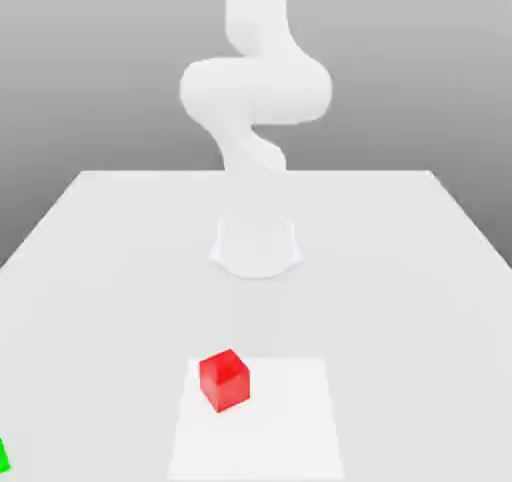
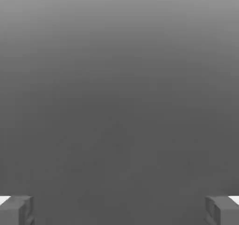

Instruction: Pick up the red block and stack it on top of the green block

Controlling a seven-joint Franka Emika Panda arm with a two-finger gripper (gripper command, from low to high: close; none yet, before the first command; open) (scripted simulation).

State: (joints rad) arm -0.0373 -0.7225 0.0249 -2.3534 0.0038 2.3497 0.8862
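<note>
The red block (image 1: 224,379) sits on the white table, on a lighter square patch near the front, slightly toward the exterior view's left. A sliver of the green block (image 1: 3,457) shows at the exterior view's far left edge, near the front. In the hand view my gripper (image 2: 119,210) is open: its two grey fingertips (image 2: 16,210) stand far apart with nothing between them, facing a plain grey background. The white arm rises from its base behind the red block and bends upward out of the exterior view.
The arm's round base (image 1: 256,245) stands in the middle of the table (image 1: 400,270). A lighter square patch (image 1: 280,420) marks the front centre of the table surface.
</note>
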